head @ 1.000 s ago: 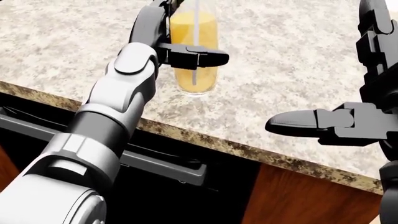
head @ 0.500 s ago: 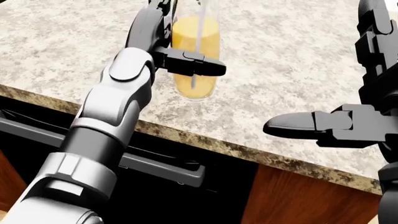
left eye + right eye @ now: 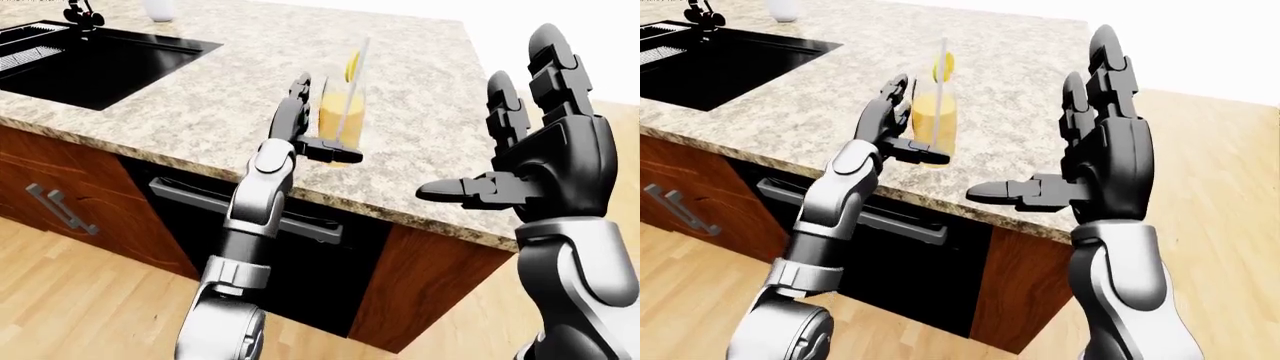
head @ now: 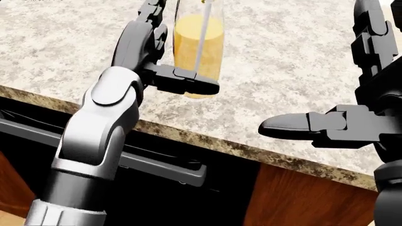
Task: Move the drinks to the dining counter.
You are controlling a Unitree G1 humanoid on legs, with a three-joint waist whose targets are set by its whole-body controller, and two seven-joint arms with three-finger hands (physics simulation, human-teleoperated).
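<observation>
A tall glass of orange juice (image 4: 200, 44) with a straw and a lemon slice stands on the speckled stone counter (image 3: 200, 105), near its lower edge. My left hand (image 4: 176, 52) is at the glass's left side. Its fingers (image 3: 299, 90) point straight up beside the glass and the thumb (image 4: 185, 80) lies across the lower part. The fingers do not curl round it. My right hand (image 3: 490, 127) is raised at the right of the left-eye view, open and empty, with its thumb (image 3: 460, 187) pointing left over the counter's edge.
A black sink (image 3: 90, 64) with a faucet (image 3: 80, 11) is set into the counter at the upper left. A white object (image 3: 158, 9) stands at the top edge. Under the counter are a black appliance front with a bar handle (image 3: 300, 217) and a wooden cabinet (image 3: 60, 210).
My left thumb has slid lower across the glass and the forearm has swung left. The right hand has hardly moved.
</observation>
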